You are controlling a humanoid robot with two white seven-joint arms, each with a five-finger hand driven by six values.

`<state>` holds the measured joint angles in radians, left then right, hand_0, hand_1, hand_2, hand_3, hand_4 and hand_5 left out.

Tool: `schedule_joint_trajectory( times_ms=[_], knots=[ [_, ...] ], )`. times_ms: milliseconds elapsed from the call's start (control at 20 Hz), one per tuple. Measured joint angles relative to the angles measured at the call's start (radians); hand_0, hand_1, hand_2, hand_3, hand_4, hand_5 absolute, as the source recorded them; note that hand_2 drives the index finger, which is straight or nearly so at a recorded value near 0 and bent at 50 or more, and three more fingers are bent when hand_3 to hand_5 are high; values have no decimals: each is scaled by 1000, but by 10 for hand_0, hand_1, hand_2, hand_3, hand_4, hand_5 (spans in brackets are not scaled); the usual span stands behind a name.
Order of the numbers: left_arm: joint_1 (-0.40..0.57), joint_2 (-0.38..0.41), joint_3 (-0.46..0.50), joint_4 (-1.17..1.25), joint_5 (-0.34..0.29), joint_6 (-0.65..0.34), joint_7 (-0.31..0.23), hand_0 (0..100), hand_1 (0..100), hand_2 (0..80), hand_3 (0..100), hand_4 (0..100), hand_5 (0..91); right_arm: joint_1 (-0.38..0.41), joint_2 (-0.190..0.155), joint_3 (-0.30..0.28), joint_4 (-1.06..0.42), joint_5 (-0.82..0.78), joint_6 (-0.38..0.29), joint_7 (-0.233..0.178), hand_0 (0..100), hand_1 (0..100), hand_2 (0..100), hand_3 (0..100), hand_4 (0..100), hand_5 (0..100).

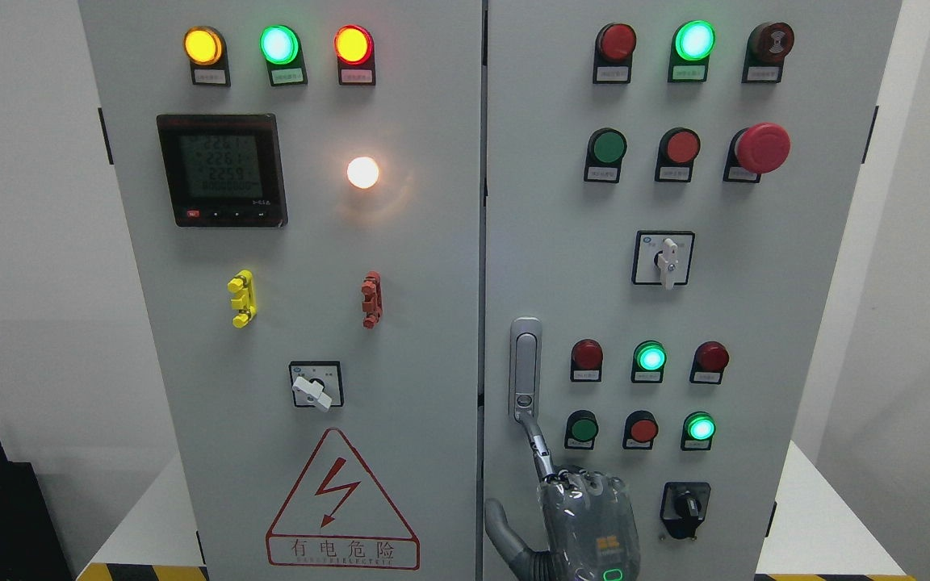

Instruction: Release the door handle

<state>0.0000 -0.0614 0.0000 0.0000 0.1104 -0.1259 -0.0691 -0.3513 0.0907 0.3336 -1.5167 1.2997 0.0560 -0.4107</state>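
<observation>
The silver door handle (525, 367) stands upright at the left edge of the right cabinet door (804, 339), flush in its housing. My right hand (586, 516) rises from the bottom edge just below it, back of the hand toward the camera. Its index finger (539, 448) stretches up and its tip touches the handle's lower end. The thumb (504, 528) sticks out to the left, away from the handle. Nothing is grasped. The left arm does not show.
The right door carries red and green lamps, push buttons, a red mushroom stop button (762, 148) and rotary switches (684, 504) close to my hand. The left door (433, 339) has a meter, lamps, a switch and a warning triangle (341, 504). Both doors look closed.
</observation>
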Motion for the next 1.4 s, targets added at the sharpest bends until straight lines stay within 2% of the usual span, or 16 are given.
schedule_joint_trajectory(
  times_ms=[1403],
  knots=[
    [0, 0, 0, 0, 0, 0, -1, 120, 389, 0, 0, 0, 0, -2, 0, -1, 20, 1, 2, 12, 375, 365, 0, 1000, 1000, 991]
  ],
)
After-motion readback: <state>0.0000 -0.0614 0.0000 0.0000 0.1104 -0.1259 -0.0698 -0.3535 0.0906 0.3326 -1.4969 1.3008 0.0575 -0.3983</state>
